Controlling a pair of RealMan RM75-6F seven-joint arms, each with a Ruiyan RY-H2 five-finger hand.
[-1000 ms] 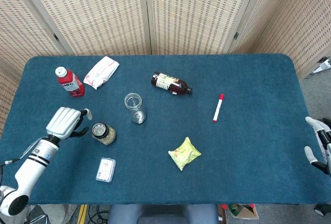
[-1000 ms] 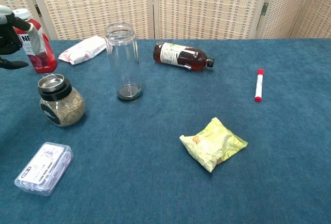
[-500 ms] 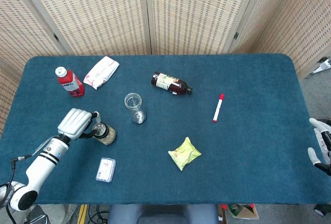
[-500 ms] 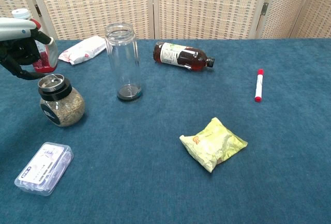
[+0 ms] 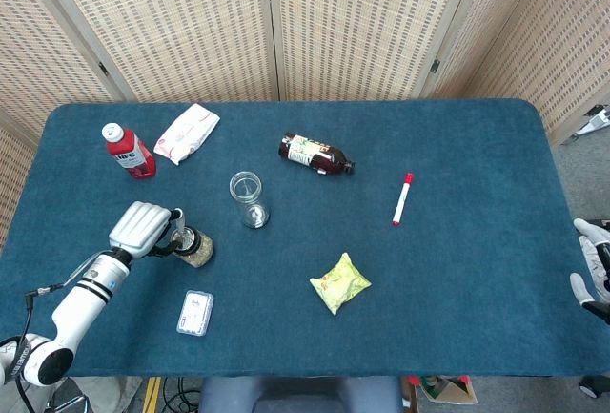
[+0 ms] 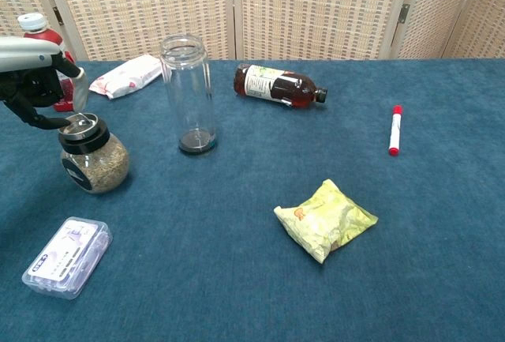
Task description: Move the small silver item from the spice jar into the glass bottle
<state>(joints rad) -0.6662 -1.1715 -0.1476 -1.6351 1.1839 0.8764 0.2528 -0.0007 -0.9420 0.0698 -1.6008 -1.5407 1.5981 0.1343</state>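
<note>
The spice jar stands upright at the front left, with the small silver item lying across its mouth. My left hand hovers at the jar's left, its fingers curled down to the silver item's left edge and its thumb just above it. Whether they pinch it is not visible. The empty glass bottle stands open-topped a little to the right of the jar. My right hand hangs off the table's right edge, holding nothing.
A red bottle and a white packet lie behind the jar. A clear plastic case sits in front. A brown bottle, a red marker and a yellow packet lie further right.
My left hand has moved right and down from beside the jar until its fingers reach the silver item on the jar's mouth. My right hand has drawn slightly further off the table's edge.
</note>
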